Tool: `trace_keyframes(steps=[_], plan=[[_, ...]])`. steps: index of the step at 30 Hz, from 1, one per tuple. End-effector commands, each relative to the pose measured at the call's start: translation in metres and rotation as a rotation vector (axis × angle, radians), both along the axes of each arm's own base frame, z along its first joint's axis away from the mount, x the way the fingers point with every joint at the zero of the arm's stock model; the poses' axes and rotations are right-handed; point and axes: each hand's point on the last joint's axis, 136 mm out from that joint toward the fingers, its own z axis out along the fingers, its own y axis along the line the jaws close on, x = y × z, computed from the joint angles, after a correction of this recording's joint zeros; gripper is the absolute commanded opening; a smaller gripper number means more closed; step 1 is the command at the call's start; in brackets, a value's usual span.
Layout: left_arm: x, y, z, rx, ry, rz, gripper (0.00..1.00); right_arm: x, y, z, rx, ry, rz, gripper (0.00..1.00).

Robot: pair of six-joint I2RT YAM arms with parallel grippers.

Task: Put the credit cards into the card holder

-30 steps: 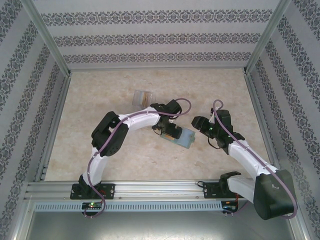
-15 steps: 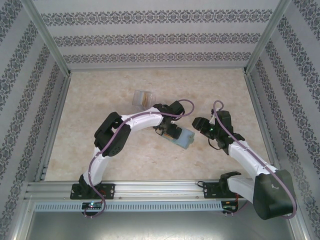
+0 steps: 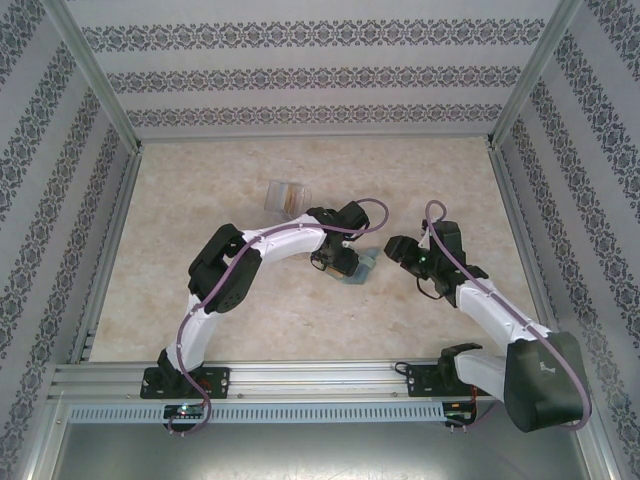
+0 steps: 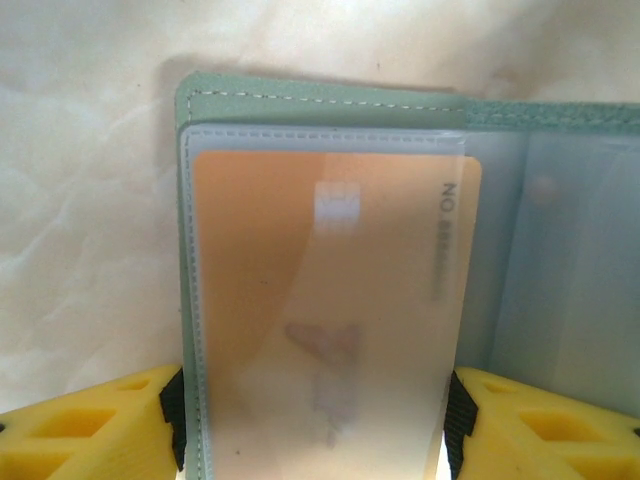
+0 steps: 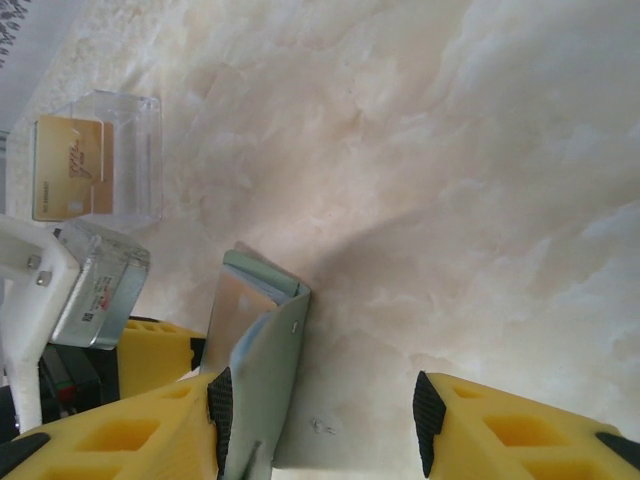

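Card holder (image 3: pixel 362 268) sits near the middle of the pale marbled counter (image 3: pixel 440 180), which is framed by patterned walls (image 3: pixel 300 75). The left arm (image 3: pixel 270 240) comes in from the near edge, bends, and reaches right to the holder. The right arm (image 3: pixel 490 305) stretches up and left, its end just beside the holder's right side.

The left tool (image 4: pixel 312 428) is closed partway around the holder's left page. Its black pads (image 4: pixel 172 420) lie against the page's two side edges, with the yellow fingers (image 4: pixel 90 430) outside them. The right tool (image 5: pixel 320 420) stands fairly wide and holds nothing, with bare counter across most of its gap. The holder's green cover stands close by the pad on the left of that view; whether they touch cannot be told.

The holder is sage-green and open like a book. From the right wrist, its cover rises off the counter at a tilt, partly folded. A clear plastic stand (image 5: pixel 135 150) sits well apart from it, farther back and to the left on the counter.

An orange card (image 4: pixel 320 300) sits inside the clear sleeve on the holder's left page, between the left tool's pads. A line of print runs along its right edge, too blurred to read. A gold card (image 5: pixel 70 165) stands inside the clear stand.
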Motion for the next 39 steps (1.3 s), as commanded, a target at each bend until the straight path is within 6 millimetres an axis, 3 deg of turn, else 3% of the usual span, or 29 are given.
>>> trace_keyframes(steps=[1,3,8,13,20,24,27,29,33,39], plan=[[-0.005,-0.001,-0.004,0.010,0.029,0.000,0.77,0.000,0.002,0.000,0.004,0.001,0.024,0.53],[-0.002,0.002,0.000,0.029,0.015,0.023,0.89,0.000,0.001,-0.001,-0.001,0.003,0.026,0.53],[0.001,0.003,0.015,0.014,-0.002,0.059,1.00,-0.003,0.002,0.002,-0.008,0.010,0.043,0.53],[-0.006,-0.007,0.018,-0.106,0.076,0.146,0.99,-0.020,0.007,0.007,0.032,0.138,0.037,0.53],[-0.001,-0.009,0.031,-0.320,0.114,0.184,1.00,-0.054,0.019,-0.010,-0.015,0.345,0.002,0.52],[-0.001,-0.010,0.024,-0.395,0.166,0.167,0.97,-0.056,0.015,-0.029,-0.039,0.421,-0.065,0.53],[-0.004,-0.012,0.019,-0.414,0.152,0.127,0.93,-0.061,0.015,-0.035,-0.091,0.460,-0.113,0.63],[-0.007,-0.015,0.017,-0.441,0.152,0.096,0.92,-0.062,0.016,-0.035,-0.152,0.443,-0.143,0.65],[-0.015,-0.023,0.016,-0.508,0.171,0.047,0.89,-0.064,0.015,-0.045,-0.217,0.459,-0.190,0.63],[-0.031,-0.030,0.019,-0.595,0.193,-0.022,0.89,-0.055,-0.009,-0.054,-0.380,0.438,-0.209,0.59]])
